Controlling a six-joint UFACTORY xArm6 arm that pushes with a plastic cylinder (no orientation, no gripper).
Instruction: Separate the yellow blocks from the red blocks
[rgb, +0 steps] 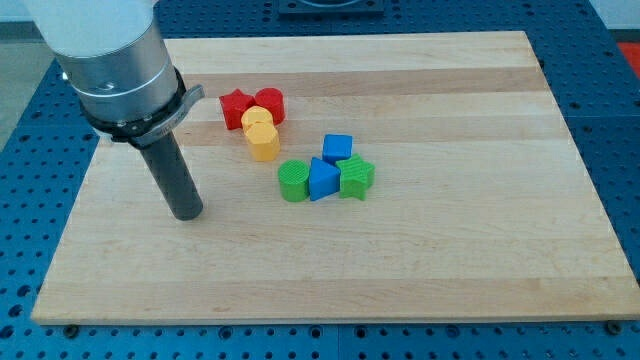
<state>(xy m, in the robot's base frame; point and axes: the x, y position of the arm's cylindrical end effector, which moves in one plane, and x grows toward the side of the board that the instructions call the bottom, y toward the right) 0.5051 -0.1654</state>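
Observation:
A red star-shaped block (234, 106) and a red round block (270, 102) sit side by side in the upper middle of the wooden board (450, 260). Two yellow blocks touch them from below: a round one (256, 121) and a hexagonal one (264, 143) just below it. My tip (188, 214) rests on the board to the lower left of this cluster, well apart from every block.
A second cluster lies near the centre: a green round block (293, 181), a blue triangular block (322, 180), a blue cube (338, 148) and a green star-shaped block (357, 177). The arm's grey housing (120, 60) fills the view's top left.

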